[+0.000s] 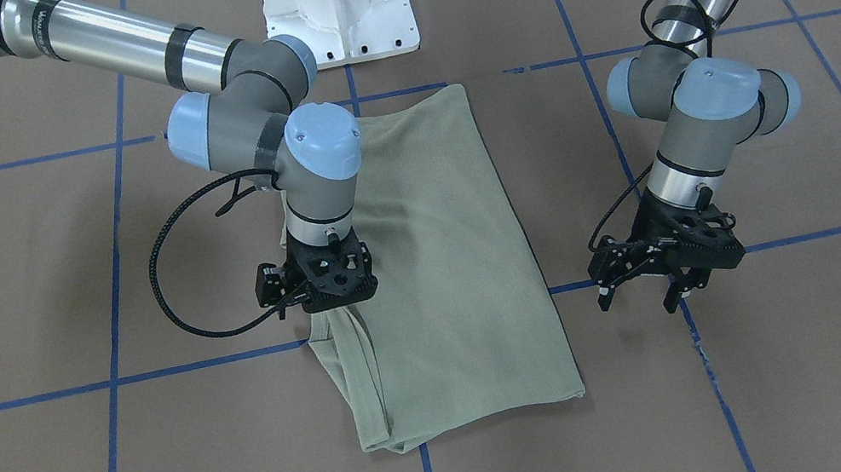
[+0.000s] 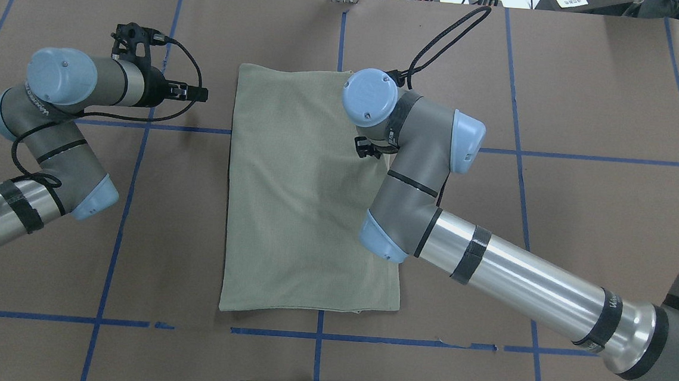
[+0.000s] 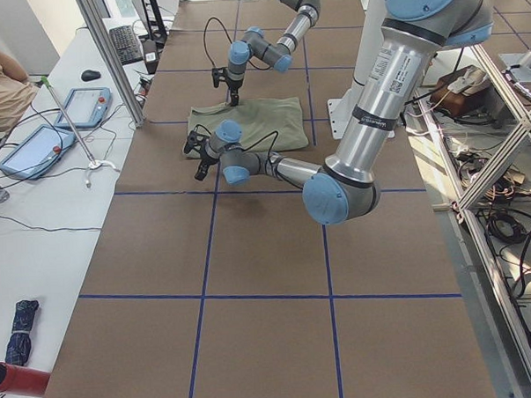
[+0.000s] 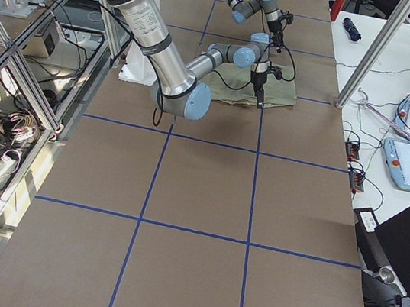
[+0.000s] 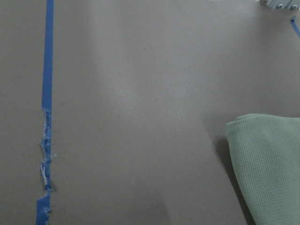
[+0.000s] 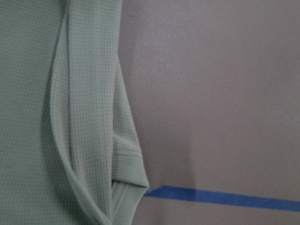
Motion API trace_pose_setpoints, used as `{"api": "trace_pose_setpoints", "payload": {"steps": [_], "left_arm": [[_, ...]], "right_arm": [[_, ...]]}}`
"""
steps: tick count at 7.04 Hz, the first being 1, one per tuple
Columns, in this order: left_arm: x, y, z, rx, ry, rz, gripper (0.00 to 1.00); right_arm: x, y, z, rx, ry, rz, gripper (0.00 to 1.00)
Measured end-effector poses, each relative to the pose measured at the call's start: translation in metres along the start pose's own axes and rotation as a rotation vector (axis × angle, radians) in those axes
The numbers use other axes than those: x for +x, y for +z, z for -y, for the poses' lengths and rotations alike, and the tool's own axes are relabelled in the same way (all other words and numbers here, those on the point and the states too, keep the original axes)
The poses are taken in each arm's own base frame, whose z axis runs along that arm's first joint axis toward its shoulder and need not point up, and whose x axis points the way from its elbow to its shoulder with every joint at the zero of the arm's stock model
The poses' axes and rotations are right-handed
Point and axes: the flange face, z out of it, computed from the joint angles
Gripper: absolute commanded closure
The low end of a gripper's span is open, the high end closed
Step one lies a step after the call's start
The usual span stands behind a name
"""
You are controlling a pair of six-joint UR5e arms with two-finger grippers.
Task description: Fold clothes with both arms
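The sage-green shirt [image 1: 435, 268] lies folded into a long rectangle [image 2: 297, 199] in the middle of the table. My right gripper [image 1: 339, 302] points straight down onto the shirt's edge on my right side, near the far end. Its fingertips are hidden behind its body, so I cannot tell whether they hold cloth. The right wrist view shows that edge's folded layers and a cuff [image 6: 126, 159]. My left gripper [image 1: 644, 300] hangs open and empty just above the bare table, well clear of the shirt's other long edge. In the left wrist view only a corner of the shirt [image 5: 272, 164] shows.
The white pedestal base [image 1: 336, 0] stands at the robot's side of the table, just behind the shirt. Blue tape lines [image 1: 818, 233] cross the brown table cover. Side benches with tablets [image 3: 34, 147] and a metal post [image 4: 370, 55] flank the table's far side.
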Motion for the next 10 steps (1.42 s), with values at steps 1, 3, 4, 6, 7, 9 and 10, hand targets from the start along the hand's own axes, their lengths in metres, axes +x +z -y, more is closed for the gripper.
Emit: {"api": "trace_pose_setpoints", "payload": {"steps": [1, 3, 4, 6, 7, 9, 10], "left_arm": [[0.0, 0.0, 0.0, 0.0, 0.0, 0.0, 0.0], [0.0, 0.0, 0.0, 0.0, 0.0, 0.0, 0.0], [0.0, 0.0, 0.0, 0.0, 0.0, 0.0, 0.0], [0.005, -0.004, 0.002, 0.007, 0.002, -0.01, 0.0], [0.013, -0.011, 0.006, 0.016, -0.02, -0.028, 0.0], [0.044, -0.037, -0.004, -0.028, -0.148, -0.118, 0.0], [0.058, -0.062, -0.035, -0.067, -0.189, -0.171, 0.0]], "right_arm": [[0.014, 0.011, 0.0, -0.008, 0.002, -0.02, 0.0], [0.048, 0.026, -0.007, -0.008, -0.001, -0.045, 0.0], [0.057, 0.021, -0.006, 0.004, 0.0, -0.034, 0.0], [0.058, -0.011, 0.001, 0.045, 0.021, 0.064, 0.0], [0.06, -0.033, -0.003, 0.062, 0.054, 0.154, 0.0], [0.078, -0.068, -0.052, 0.09, 0.178, 0.332, 0.0], [0.085, -0.079, -0.091, 0.088, 0.26, 0.414, 0.0]]}}
